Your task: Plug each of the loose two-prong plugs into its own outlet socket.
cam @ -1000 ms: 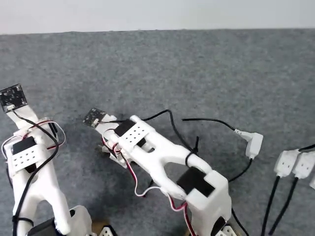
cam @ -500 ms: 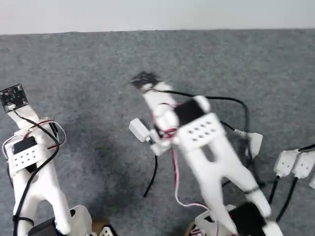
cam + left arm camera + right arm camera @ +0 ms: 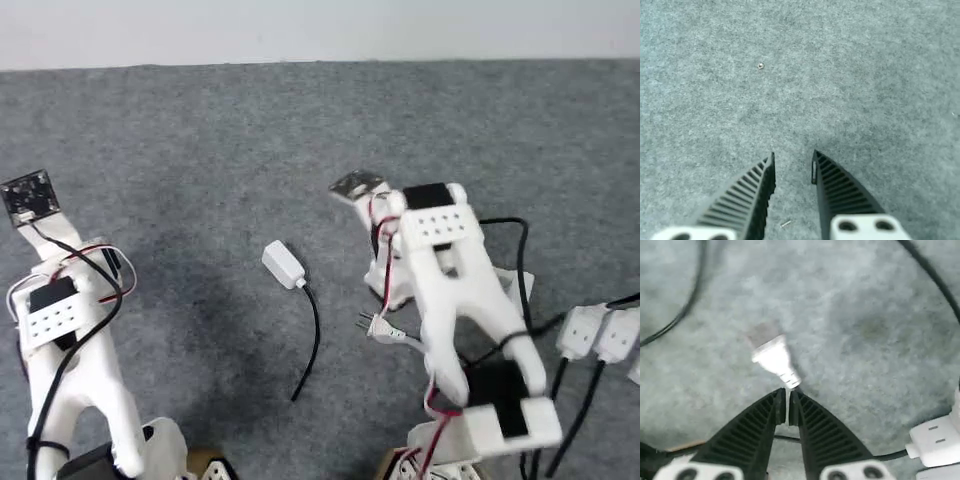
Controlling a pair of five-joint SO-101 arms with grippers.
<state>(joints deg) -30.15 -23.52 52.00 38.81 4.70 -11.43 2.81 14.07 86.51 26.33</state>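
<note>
Right gripper [image 3: 787, 391]: jaws pressed almost together, only a thin slit between them. They hold nothing. The two-prong plug is just past the tips, prongs pointing away from the gripper. I cannot tell whether it rests on the gray carpet or is just above it.

From above, this plug sits beside the right arm [image 3: 455, 290], on the side facing the left arm. Its prongs aim that way and its cord runs back under the arm.

Outlet socket [image 3: 938, 440]: white, two slots facing up, on the carpet near the right gripper and apart from the plug. A black cable leaves it.

Left gripper [image 3: 793, 155]: jaws spread, nothing between them, over bare carpet. A small metal speck [image 3: 760, 65] lies on the carpet ahead of the tips. The left arm [image 3: 60, 330] stands at the table's left side, well apart from the plug and sockets.

Between the arms, a white connector [image 3: 283, 263] lies on the carpet, its black cord [image 3: 314, 345] curling toward the near edge.

Far right, a pair of white socket blocks [image 3: 583, 330] lie side by side, touching or nearly so, each with a black cord trailing toward the near edge.
</note>
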